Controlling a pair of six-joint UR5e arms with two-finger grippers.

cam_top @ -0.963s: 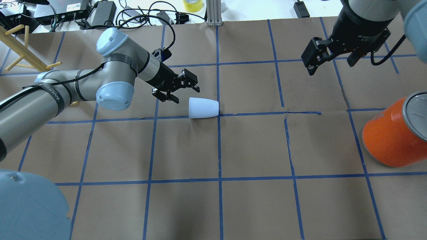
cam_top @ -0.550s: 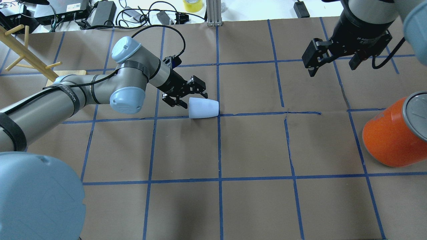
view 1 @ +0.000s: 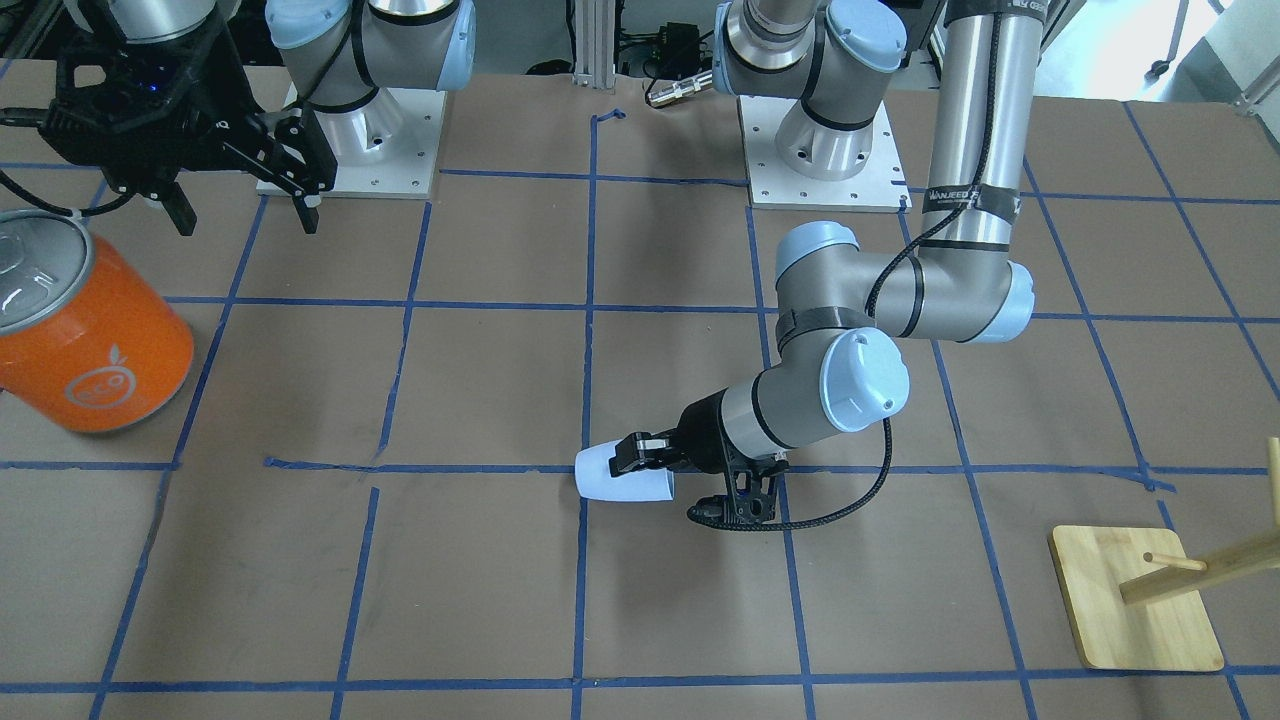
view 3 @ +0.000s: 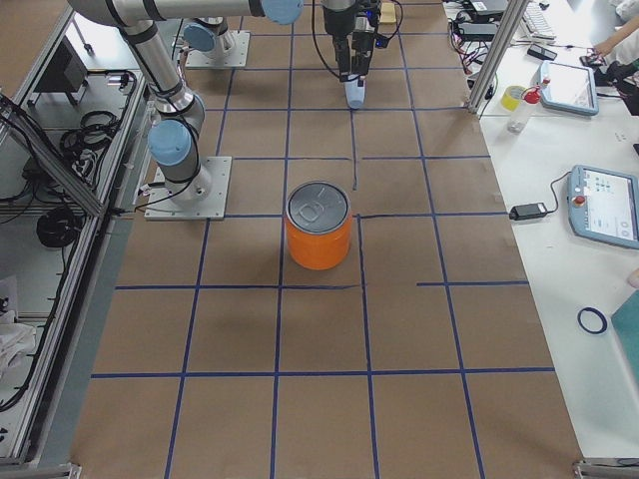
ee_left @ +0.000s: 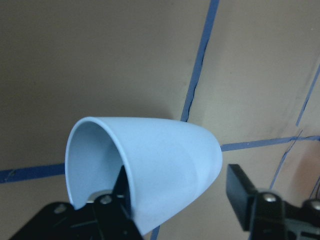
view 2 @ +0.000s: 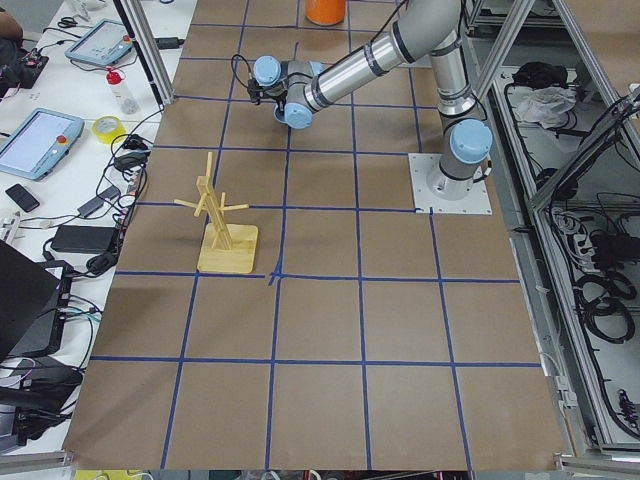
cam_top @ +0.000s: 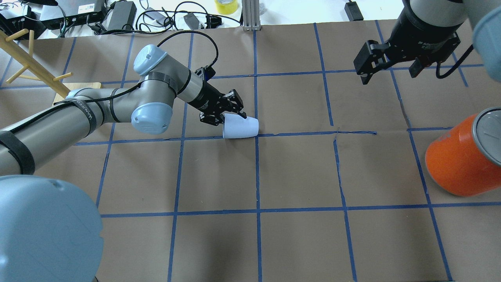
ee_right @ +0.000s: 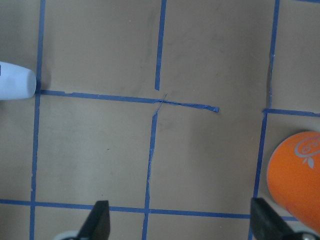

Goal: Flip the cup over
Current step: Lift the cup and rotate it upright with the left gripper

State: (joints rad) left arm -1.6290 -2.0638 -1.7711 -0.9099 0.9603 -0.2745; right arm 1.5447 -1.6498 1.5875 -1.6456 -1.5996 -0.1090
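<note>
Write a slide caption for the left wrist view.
Left gripper open, one finger inside the mouth of the cup lying sideways, the other outside.

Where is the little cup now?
In the overhead view, the cup lies on its side near the table's middle, beside a blue tape crossing, the left gripper at its mouth.

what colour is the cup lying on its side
The cup is plain pale blue-white, no pattern; it shows best in the left wrist-mounted view.
</note>
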